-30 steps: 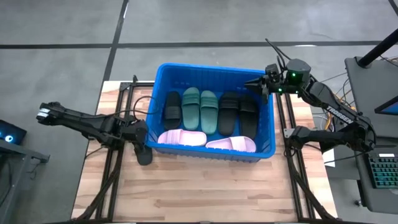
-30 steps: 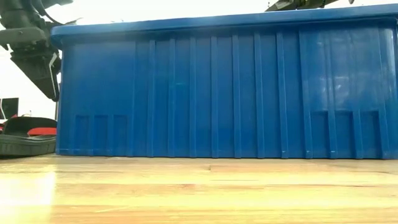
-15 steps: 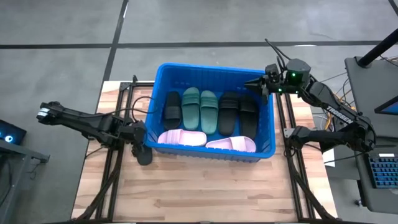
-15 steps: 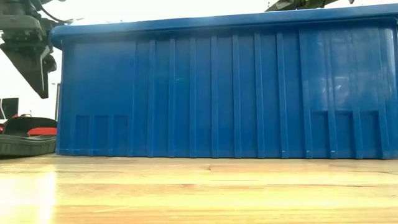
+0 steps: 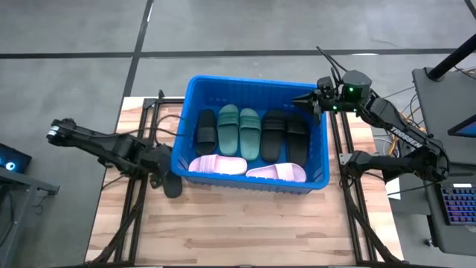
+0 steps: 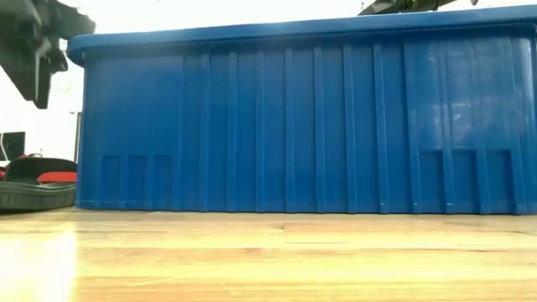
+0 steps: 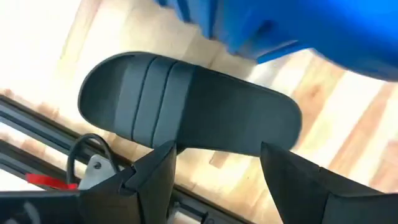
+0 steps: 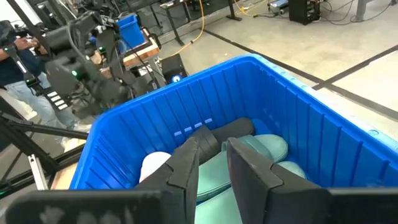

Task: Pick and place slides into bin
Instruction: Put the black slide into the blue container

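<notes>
The blue bin (image 5: 251, 83) stands mid-table and holds several slides: black (image 5: 206, 128), dark green (image 5: 239, 130) and pale pink (image 5: 217, 164). One black slide (image 7: 186, 115) lies sole down on the wood just off the bin's near left corner (image 5: 172, 186), and shows at the left of the low view (image 6: 33, 189). My left gripper (image 7: 217, 180) hangs open above that slide, pointing down, touching nothing (image 5: 160, 162). My right gripper (image 8: 217, 158) hovers over the bin's far right corner (image 5: 301, 100), its fingers a narrow gap apart with nothing between them.
Dark metal frame rails (image 5: 137, 186) run along the table's left and right sides. Bare wood (image 5: 245, 231) stretches from the bin to the near edge. A person (image 8: 15, 43) stands in the room beyond the table, and a keyboard (image 5: 461, 205) sits off the right side.
My left gripper has risen from beside the bin's near left corner and drawn slightly toward the table's left edge, its fingers staying open. The black slide below it has stayed on the table.
</notes>
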Available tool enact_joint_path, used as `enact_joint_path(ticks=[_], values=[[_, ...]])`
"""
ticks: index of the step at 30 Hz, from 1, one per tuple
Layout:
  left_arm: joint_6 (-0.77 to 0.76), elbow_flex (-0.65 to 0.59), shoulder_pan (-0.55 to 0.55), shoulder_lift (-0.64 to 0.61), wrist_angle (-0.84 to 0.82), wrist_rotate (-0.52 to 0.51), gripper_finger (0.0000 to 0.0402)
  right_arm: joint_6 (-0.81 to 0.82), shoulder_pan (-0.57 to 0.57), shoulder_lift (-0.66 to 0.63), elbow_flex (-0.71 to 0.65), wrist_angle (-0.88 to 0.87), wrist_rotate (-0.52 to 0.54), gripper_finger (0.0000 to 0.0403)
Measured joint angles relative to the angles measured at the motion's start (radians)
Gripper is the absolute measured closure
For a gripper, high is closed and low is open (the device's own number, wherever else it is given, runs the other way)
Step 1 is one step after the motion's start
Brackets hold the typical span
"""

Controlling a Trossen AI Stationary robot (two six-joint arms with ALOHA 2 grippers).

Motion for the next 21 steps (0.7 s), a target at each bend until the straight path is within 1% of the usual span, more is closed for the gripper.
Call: enact_joint_path(ticks=[4,7,10,13,15,18,19,21], values=[[-0.025,0.054,-0.051,-0.019,0.0,-0.013,0.0183,-0.007,0.0,0.0,0.0,0.0,0.0,0.0324],[-0.053,0.068,-0.111,0.012,-0.002,-0.047,0.0191,-0.012,0.0,0.0,-0.001,0.0,0.0,0.0328],[-0.065,0.071,-0.204,0.063,-0.011,-0.074,0.0213,-0.014,0.0,0.0,-0.004,-0.001,0.0,0.0333],[-0.119,0.087,-0.301,0.117,-0.032,-0.105,0.024,-0.022,0.0,0.0,-0.007,-0.001,0.0,0.0335],[-0.204,0.092,-0.372,0.14,-0.087,-0.147,0.0256,-0.023,0.0,0.0,-0.008,-0.001,0.0,0.0334],[-0.443,0.086,-0.473,0.192,-0.197,-0.24,0.0277,-0.035,0.0,0.001,-0.009,-0.001,0.0,0.033],[-0.509,0.082,-0.499,0.207,-0.206,-0.27,0.0283,-0.04,0.0,0.001,-0.009,-0.001,0.0,0.0329],[-0.593,0.073,-0.533,0.24,-0.197,-0.314,0.0293,-0.045,0.0,0.002,-0.009,-0.001,0.001,0.0327]])
